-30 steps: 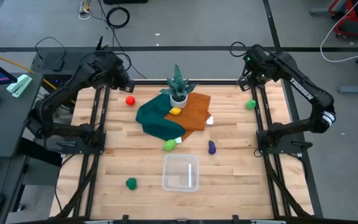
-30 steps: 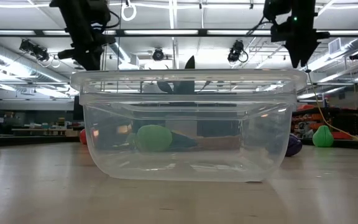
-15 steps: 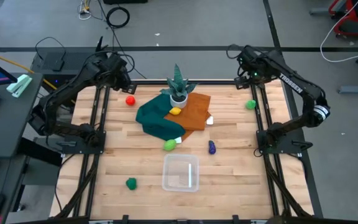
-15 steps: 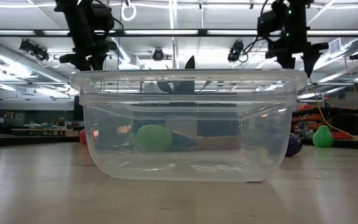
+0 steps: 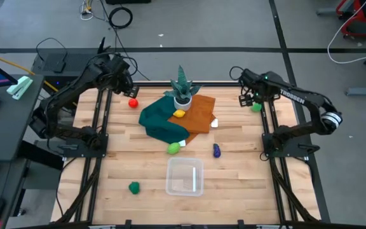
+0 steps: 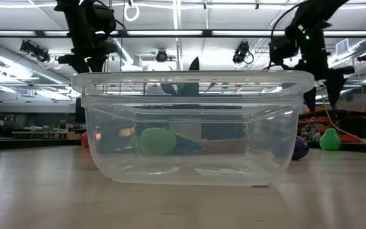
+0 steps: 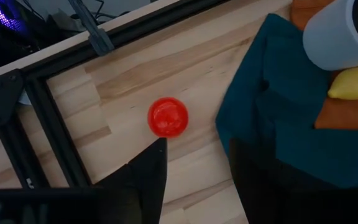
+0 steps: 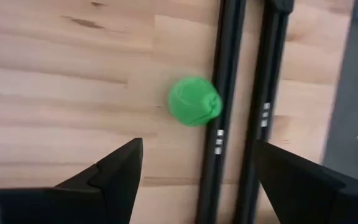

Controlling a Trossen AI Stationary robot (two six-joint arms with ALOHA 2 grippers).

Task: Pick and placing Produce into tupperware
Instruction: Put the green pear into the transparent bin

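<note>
Six pieces of produce lie on the surface, none of them in the tupperware (image 5: 184,176), which sits bare near the front edge, between my two arms. From table height that tub fills most of the picture, so I read things only through its clear walls: a green piece (image 6: 157,140) shows behind it, the purple piece (image 6: 300,148) peeks past one corner, and another green piece (image 6: 330,138) stands clear at the far side. The yellow piece (image 5: 179,114) does not show there at all; from above it rests on the orange cloth (image 5: 194,113), just beside the white pot of the spiky plant (image 5: 182,89). The third green piece (image 5: 133,187) lies alone toward the front, well apart from the tub.

My right end effector (image 5: 249,100) hangs at the far right corner, just beside the green piece (image 5: 256,107) that lies against the black frame rail (image 8: 215,124). My right wrist camera shows both fingers (image 8: 114,171) spread wide with nothing between them, the green piece (image 8: 194,100) ahead, touching that rail.

My left end effector (image 5: 127,81) hovers at the far left corner, near the red piece (image 5: 133,102). Its wrist view shows the fingers parted and empty, the red piece (image 7: 168,116) just ahead of them, and the teal cloth (image 7: 278,124) beside it, partly hidden by one finger.
</note>
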